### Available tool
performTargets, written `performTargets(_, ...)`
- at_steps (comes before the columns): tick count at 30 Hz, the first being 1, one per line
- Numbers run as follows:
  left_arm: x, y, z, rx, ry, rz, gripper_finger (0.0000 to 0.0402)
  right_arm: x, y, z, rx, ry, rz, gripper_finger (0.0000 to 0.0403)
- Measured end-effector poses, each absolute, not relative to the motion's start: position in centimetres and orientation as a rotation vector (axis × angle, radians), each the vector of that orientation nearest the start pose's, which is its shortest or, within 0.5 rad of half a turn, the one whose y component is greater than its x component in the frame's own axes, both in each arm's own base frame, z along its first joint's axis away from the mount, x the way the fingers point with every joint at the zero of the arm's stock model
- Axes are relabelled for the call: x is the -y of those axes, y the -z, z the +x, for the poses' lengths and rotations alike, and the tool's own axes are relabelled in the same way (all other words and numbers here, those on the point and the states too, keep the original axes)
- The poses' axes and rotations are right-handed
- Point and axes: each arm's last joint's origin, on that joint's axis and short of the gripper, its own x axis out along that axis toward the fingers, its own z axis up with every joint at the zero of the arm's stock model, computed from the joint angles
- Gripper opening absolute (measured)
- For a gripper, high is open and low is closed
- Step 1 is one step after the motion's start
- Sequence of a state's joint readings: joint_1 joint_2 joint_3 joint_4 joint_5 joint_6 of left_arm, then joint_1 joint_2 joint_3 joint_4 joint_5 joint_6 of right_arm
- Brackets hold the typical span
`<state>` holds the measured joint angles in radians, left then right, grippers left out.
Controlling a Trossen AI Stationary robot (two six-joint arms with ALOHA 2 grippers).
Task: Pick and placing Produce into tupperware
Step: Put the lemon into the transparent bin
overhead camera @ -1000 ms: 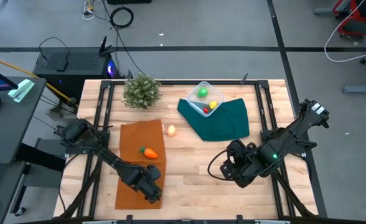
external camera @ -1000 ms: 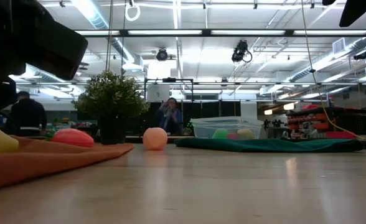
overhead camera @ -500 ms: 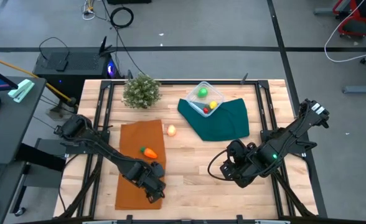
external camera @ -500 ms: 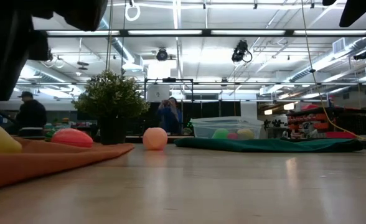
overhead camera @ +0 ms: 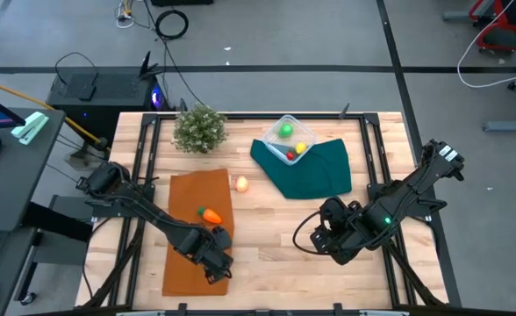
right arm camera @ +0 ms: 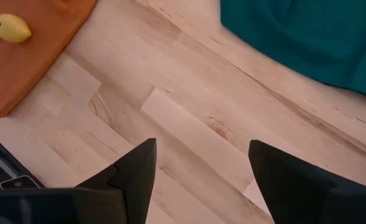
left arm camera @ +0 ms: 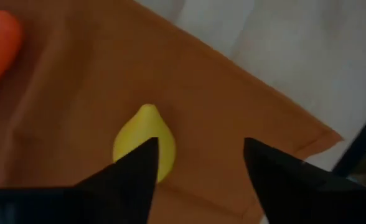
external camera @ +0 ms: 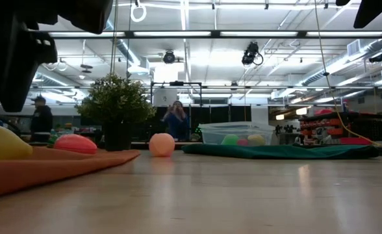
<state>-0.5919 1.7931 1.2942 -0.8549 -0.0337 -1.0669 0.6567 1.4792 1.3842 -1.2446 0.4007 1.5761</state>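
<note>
A yellow lemon (left arm camera: 142,144) lies on the orange cloth (overhead camera: 192,233) near the table's front left. My left gripper (left arm camera: 198,152) hangs open just above it, one finger over the lemon and the other beside it, touching nothing. An orange carrot (overhead camera: 210,214) rests farther back on the same cloth. A peach ball (overhead camera: 240,183) sits on the bare wood. The clear tupperware (overhead camera: 288,139) stands on the dark green cloth (overhead camera: 311,168). It holds a green ball, a yellow lemon and a red strawberry. My right gripper (right arm camera: 198,152) hovers open over bare wood at the front right.
A bushy potted plant (overhead camera: 198,129) stands at the table's far left, behind the orange cloth. Black rails run along the table's left and right sides. Bare wood (overhead camera: 275,228) lies between the two cloths and the two grippers. People stand in the room beyond the table.
My left gripper has risen from just over the orange cloth to a little higher above it. The lemon has stayed lying on the cloth. My right arm has kept still.
</note>
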Motion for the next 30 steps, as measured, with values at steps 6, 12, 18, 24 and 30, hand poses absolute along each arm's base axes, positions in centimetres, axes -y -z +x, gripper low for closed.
performTargets(6,18.7,-19.8,28.1,-1.391,-0.26,-0.396,0.0323,-15.4,-31.1,21.8,-0.974,0.671,0.717,0.0222)
performTargets(12,18.3,-18.6,27.4,-1.428,-0.291,-0.37,0.0361,-15.4,-31.1,21.8,-0.974,0.67,0.717,0.0222)
performTargets(18,17.9,-17.6,26.9,-1.45,-0.296,-0.346,0.0365,-15.4,-31.1,21.8,-0.974,0.67,0.718,0.0222)
performTargets(24,17.9,-16.9,26.7,-1.451,-0.282,-0.362,0.0362,-15.4,-31.1,21.8,-0.974,0.67,0.718,0.0222)
performTargets(30,18.1,-16.4,27.0,-1.406,-0.255,-0.404,0.0362,-15.4,-31.1,21.8,-0.975,0.67,0.718,0.0222)
